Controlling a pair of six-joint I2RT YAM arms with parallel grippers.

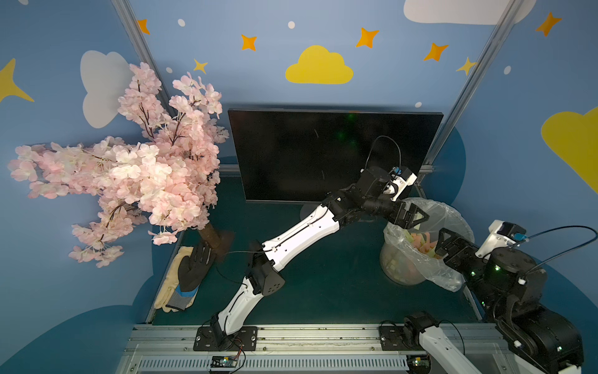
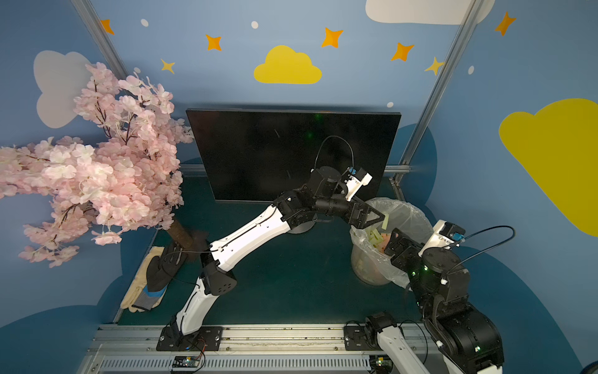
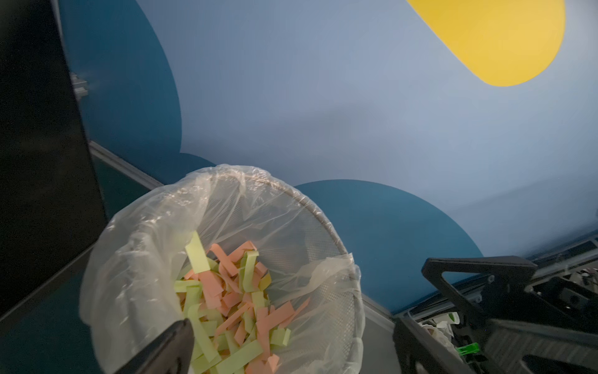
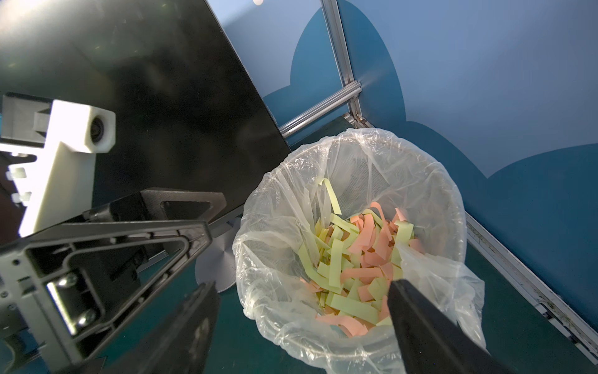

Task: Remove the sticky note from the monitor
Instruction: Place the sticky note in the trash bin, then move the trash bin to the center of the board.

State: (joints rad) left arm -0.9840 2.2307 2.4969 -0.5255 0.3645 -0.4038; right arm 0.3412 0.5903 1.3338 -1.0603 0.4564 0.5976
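The monitor stands at the back on its silver disc stand. No note shows on its black screen. A pale green sticky note strip hangs loose just inside the lined bin, above a heap of green and orange strips. My left gripper is open over the bin's near-left rim, holding nothing. My right gripper is open at the bin's front-right edge, also with nothing in it.
A pink blossom tree fills the left side, with gloves lying at its trunk. Aluminium frame posts rise behind the bin. The two arms' fingers stand close together over the bin. The front rail edges the table.
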